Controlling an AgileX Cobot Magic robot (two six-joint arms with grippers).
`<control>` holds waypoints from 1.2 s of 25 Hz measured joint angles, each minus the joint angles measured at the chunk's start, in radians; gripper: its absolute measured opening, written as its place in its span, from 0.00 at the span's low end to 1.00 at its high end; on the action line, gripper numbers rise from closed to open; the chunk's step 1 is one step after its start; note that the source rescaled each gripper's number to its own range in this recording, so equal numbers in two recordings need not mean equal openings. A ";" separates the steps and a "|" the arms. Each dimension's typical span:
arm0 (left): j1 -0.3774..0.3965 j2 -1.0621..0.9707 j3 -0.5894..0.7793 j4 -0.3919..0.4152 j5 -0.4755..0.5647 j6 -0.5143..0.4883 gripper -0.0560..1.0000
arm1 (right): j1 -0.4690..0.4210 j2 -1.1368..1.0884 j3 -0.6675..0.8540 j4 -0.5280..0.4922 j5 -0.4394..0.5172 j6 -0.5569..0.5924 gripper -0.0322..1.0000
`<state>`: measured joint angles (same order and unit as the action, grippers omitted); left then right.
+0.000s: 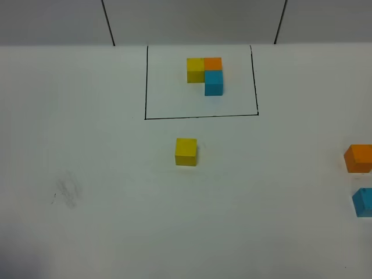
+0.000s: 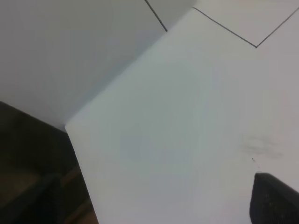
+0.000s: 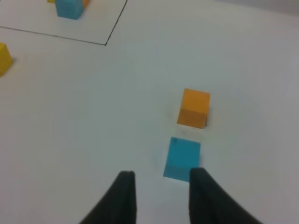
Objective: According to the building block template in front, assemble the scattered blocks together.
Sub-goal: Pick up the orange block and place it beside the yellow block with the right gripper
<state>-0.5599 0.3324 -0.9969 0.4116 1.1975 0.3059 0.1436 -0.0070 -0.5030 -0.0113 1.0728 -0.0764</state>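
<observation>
The white table is found brightly and evenly lit from overhead. Only short, soft shadows are cast at the yellow cube and the template cluster. The lower margin of the high view is darkened. Both wrist views are rendered soft, the left with a cool cast, and the fingers of the right gripper are blurred

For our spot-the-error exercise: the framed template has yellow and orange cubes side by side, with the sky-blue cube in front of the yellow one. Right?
Not quite. In the building block template, the sky-blue cube sits in front of the orange cube, not the yellow cube, as the exterior high view shows. The rest holds.
</observation>
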 joint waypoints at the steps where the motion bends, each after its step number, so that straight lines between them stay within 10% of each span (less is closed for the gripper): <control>1: 0.020 -0.045 0.021 -0.014 0.000 0.006 0.71 | 0.000 0.000 0.000 0.000 0.000 0.000 0.03; 7: 0.202 -0.208 0.105 -0.189 0.000 0.014 0.71 | 0.000 0.000 0.000 0.000 0.000 0.000 0.03; 15: 0.432 -0.326 0.239 -0.320 -0.021 -0.340 0.71 | 0.000 0.000 0.000 0.000 0.000 0.000 0.03; 30: 0.462 -0.339 0.490 -0.308 -0.120 -0.415 0.71 | 0.000 0.000 0.000 0.000 0.000 0.000 0.03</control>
<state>-0.0983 -0.0064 -0.5068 0.1035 1.0779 -0.1087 0.1436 -0.0070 -0.5030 -0.0113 1.0728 -0.0764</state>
